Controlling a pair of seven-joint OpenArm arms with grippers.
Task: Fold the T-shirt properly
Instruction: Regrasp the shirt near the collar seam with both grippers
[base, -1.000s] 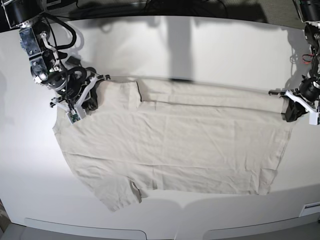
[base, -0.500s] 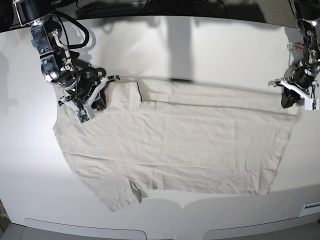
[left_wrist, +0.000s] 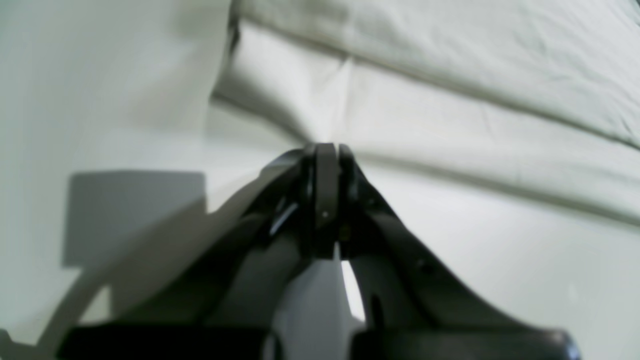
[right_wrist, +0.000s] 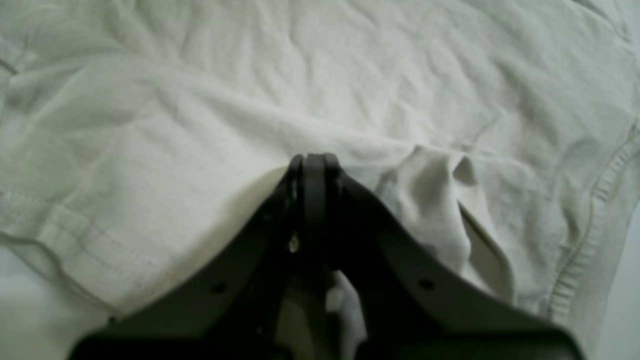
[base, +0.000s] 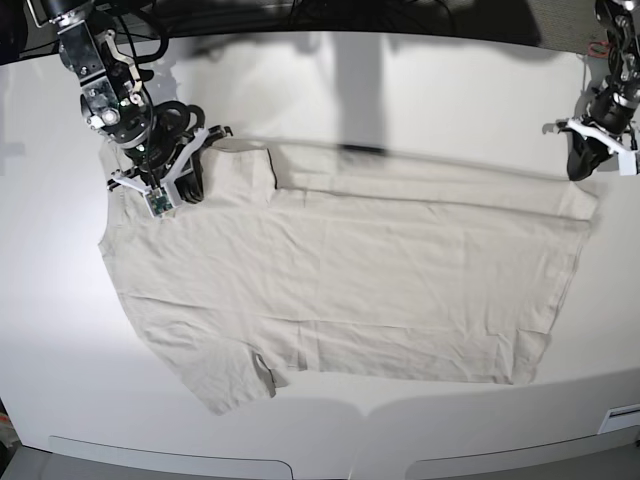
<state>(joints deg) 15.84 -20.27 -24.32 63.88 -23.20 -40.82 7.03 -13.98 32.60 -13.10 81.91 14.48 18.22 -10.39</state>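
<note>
The off-white T-shirt (base: 350, 280) lies spread across the white table, neck end at the left and hem at the right, with its far part folded over. My right gripper (base: 188, 188) is shut on the T-shirt at its far left sleeve area. In the right wrist view the jaws (right_wrist: 315, 162) pinch bunched cloth (right_wrist: 435, 190), with a ribbed seam (right_wrist: 595, 210) to the right. My left gripper (base: 580, 168) is shut on the T-shirt's far right hem corner. In the left wrist view the closed tips (left_wrist: 326, 150) pull the cloth (left_wrist: 450, 120) taut.
The white table (base: 400, 90) reaches a dark far edge behind both arms. The near sleeve (base: 235, 385) lies close to the table's front edge. A small white label (base: 622, 417) sits at the front right corner.
Both grippers have moved toward the far edge of the table, holding the cloth. The T-shirt's far edge has been dragged back with them and the shirt lies flatter.
</note>
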